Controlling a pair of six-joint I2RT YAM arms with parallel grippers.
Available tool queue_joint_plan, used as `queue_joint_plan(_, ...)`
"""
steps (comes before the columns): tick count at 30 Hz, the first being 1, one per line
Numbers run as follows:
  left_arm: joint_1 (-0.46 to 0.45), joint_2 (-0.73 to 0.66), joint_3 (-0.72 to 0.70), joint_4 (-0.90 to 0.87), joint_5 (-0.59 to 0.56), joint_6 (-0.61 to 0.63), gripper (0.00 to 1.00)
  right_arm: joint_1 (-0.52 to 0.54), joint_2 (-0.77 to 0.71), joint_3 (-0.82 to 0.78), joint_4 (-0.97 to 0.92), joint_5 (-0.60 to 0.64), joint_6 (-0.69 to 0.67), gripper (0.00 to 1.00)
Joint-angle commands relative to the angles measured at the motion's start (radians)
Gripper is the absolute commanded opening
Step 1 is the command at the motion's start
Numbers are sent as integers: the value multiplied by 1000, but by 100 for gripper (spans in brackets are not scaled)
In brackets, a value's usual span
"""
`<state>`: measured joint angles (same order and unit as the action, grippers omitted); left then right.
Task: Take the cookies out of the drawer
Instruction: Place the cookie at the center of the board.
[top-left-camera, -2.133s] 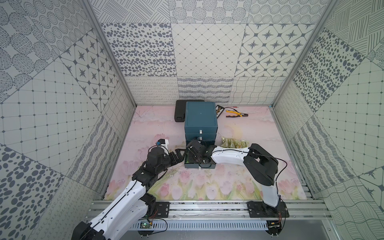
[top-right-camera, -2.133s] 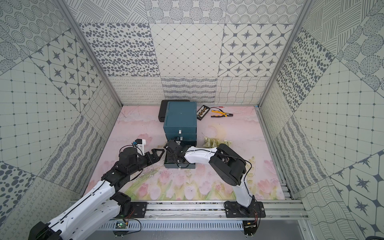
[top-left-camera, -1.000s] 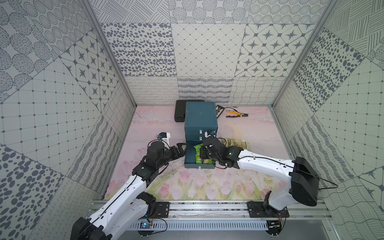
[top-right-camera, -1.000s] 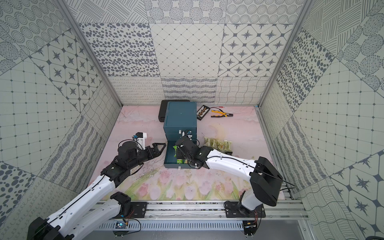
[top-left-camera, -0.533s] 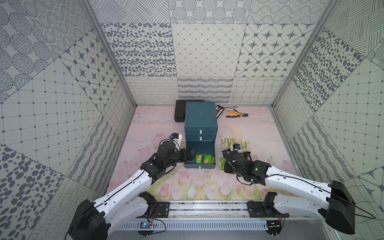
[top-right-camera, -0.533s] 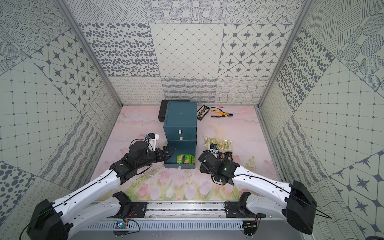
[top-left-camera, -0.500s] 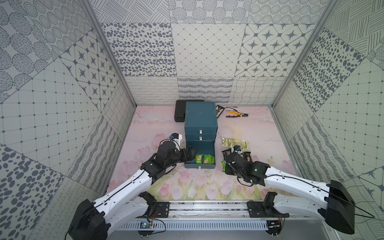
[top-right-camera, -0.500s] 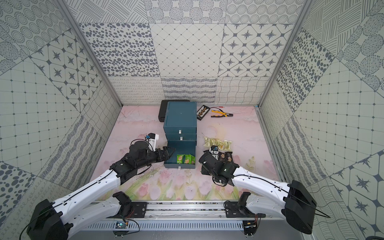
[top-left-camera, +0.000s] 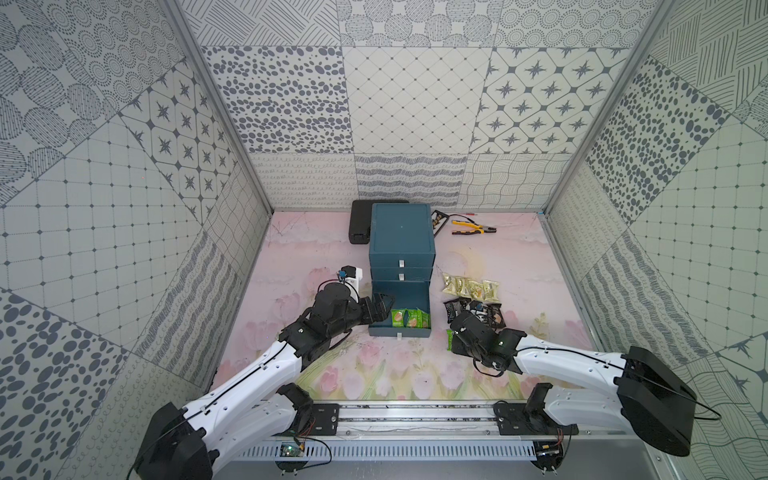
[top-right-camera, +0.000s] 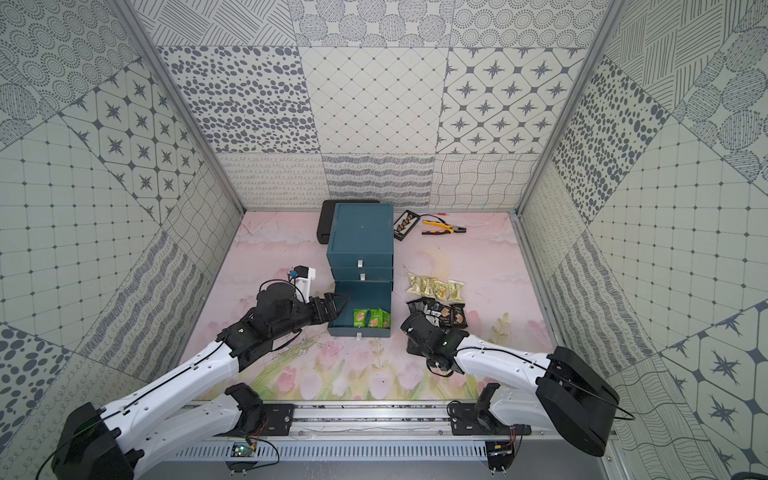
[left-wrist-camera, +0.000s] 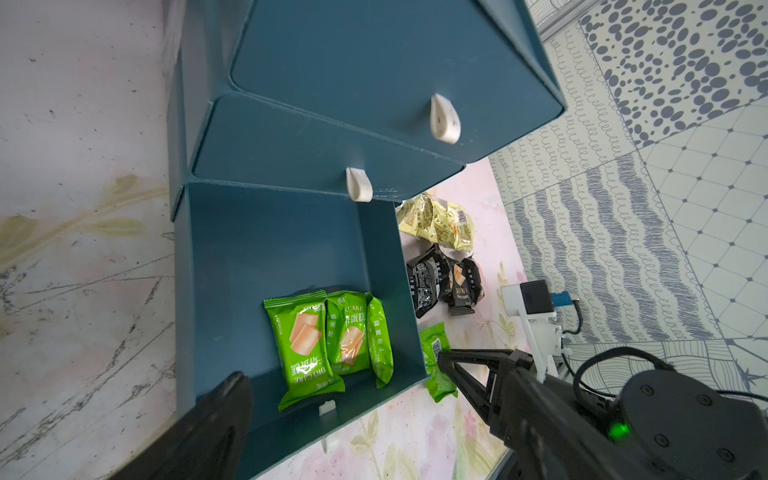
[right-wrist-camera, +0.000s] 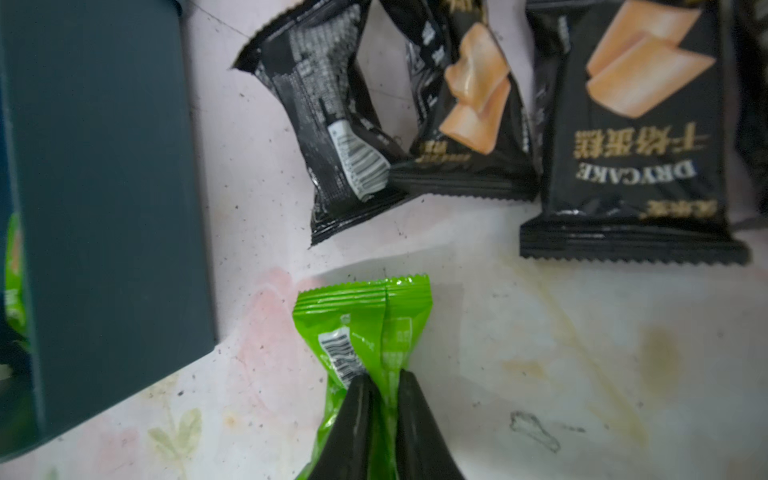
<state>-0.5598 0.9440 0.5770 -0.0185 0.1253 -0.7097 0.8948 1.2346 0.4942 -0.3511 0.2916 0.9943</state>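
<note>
The teal cabinet's bottom drawer (top-left-camera: 399, 332) (left-wrist-camera: 232, 257) stands pulled out, with three green cookies (top-left-camera: 409, 319) (top-right-camera: 371, 318) (left-wrist-camera: 324, 345) packets lying at its front. My right gripper (right-wrist-camera: 380, 376) is shut on another green packet (right-wrist-camera: 365, 328) (left-wrist-camera: 434, 374), which rests on the mat just right of the drawer. Black packets (top-left-camera: 476, 312) (right-wrist-camera: 631, 124) and gold packets (top-left-camera: 469, 286) (left-wrist-camera: 436, 222) lie on the mat beyond it. My left gripper (top-left-camera: 384, 308) hangs open over the drawer's left wall, holding nothing; one of its fingers (left-wrist-camera: 224, 415) shows blurred.
The cabinet (top-left-camera: 401, 232) has two upper drawers shut. Behind it lie a black box (top-left-camera: 359, 222), a slim black tray of brown pieces (top-left-camera: 438, 217) and yellow-handled pliers (top-left-camera: 473, 227). Patterned walls close in on three sides.
My right arm lifted a green packet from the drawer, swung right and lowered it to the mat near the black packets. My left gripper moved in to the drawer's left side.
</note>
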Motion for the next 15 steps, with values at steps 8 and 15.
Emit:
queue_joint_plan(8, 11, -20, 106, -219, -67, 43, 99, 25, -93, 148, -198, 51, -33, 61)
queue_joint_plan(15, 111, -41, 90, -250, -6, 37, 99, 104, -182, 343, -430, 81, -58, 66)
